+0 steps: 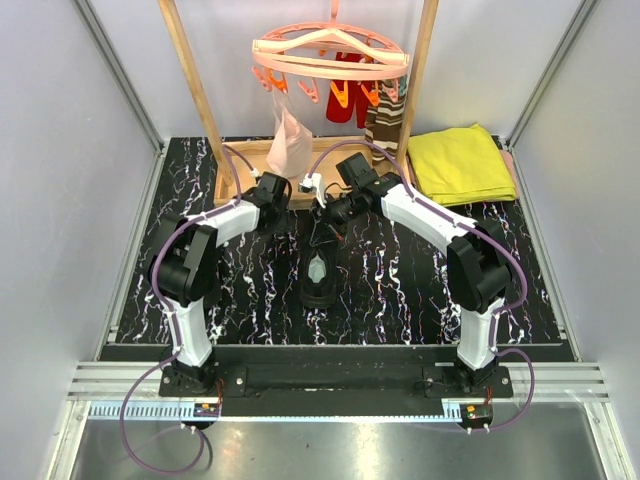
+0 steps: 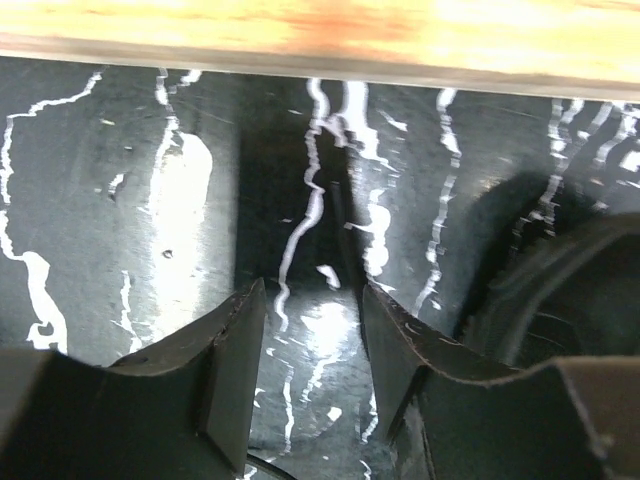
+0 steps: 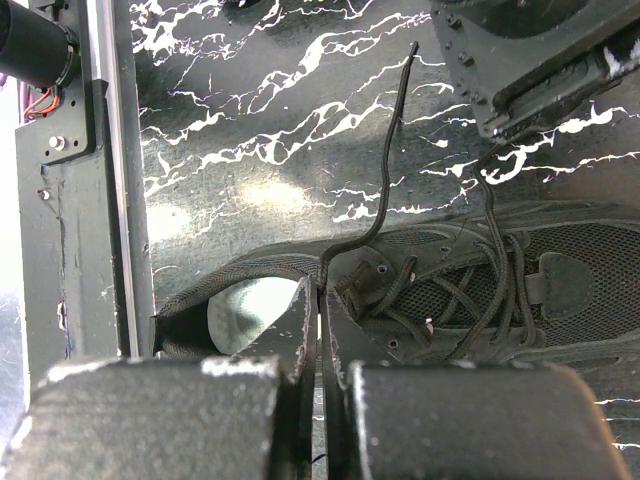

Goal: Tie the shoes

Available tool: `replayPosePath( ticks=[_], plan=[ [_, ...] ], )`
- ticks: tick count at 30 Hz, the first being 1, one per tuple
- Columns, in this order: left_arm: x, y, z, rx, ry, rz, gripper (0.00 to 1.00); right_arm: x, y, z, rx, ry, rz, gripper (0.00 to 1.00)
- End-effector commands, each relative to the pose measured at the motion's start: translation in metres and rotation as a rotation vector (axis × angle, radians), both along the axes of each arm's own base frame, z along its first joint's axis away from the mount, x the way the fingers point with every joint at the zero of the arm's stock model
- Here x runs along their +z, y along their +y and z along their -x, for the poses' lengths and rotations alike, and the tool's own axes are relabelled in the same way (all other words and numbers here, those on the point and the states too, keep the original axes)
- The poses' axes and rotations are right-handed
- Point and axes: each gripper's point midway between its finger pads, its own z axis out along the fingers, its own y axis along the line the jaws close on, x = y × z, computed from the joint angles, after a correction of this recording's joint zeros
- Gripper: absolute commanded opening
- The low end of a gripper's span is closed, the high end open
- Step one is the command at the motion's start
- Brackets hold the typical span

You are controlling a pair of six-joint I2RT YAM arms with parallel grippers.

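I have the right gripper (image 3: 320, 300) clenched on a lace (image 3: 388, 170) at the shoe's (image 3: 600, 260) opening for pulling, with the left gripper (image 2: 312, 300) parted and empty beside the shoe.

Upright black shoe (image 1: 319, 272), laces (image 3: 470, 300) untied.

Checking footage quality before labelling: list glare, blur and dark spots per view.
Top view: sharp and even, but the black shoe melts into the dark table. Left wrist: the wooden bar is blurred and blown out; glare patches on the table. Right wrist: shoe and lace crisp; near fingers soft.
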Motion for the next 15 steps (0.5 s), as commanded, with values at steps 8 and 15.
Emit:
replayPosePath(
  ticks=[8, 15],
  plan=[
    [0.023, -0.022, -0.010, -0.035, -0.087, 0.009, 0.45, 0.011, 0.008, -0.003, 0.023, -0.053, -0.028, 0.00],
    [-0.004, -0.012, 0.000, -0.015, -0.001, -0.050, 0.37, 0.009, 0.007, -0.004, 0.020, -0.055, -0.024, 0.00]
  ],
)
